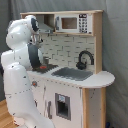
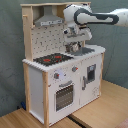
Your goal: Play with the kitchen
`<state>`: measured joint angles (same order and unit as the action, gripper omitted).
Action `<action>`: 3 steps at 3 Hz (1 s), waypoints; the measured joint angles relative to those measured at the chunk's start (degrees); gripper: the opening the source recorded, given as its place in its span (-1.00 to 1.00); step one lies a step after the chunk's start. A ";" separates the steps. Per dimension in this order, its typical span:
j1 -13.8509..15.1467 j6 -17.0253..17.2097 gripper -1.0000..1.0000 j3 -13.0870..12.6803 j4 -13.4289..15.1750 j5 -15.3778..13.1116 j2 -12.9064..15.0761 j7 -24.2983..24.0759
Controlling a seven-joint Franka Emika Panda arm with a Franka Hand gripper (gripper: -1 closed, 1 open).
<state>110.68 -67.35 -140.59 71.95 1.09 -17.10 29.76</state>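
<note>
Hovering end effector (image 2: 74, 48) above kitchen (image 2: 60, 80) counter, near sink (image 1: 73, 73)

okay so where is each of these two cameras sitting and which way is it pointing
First exterior view: off the sink end of the toy kitchen, looking along its counter; the arm fills its left.
Second exterior view: off the hob end, facing the oven door; the arm enters from its right.
Both show the kitchen and arm.

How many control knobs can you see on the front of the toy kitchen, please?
2: a left knob and a right knob, side by side on the kitchen front panel above the oven door in the second exterior view. Others may be hidden.
</note>
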 joint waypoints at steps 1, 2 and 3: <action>-0.98 -1.70 -1.00 -0.03 4.38 -1.60 3.00 -1.20; -2.18 -3.93 -1.00 -0.06 9.44 -3.50 6.42 -2.74; -3.39 -6.53 -1.00 -0.10 14.92 -5.70 10.33 -4.64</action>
<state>107.29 -73.89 -140.69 86.87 -4.61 -6.78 25.12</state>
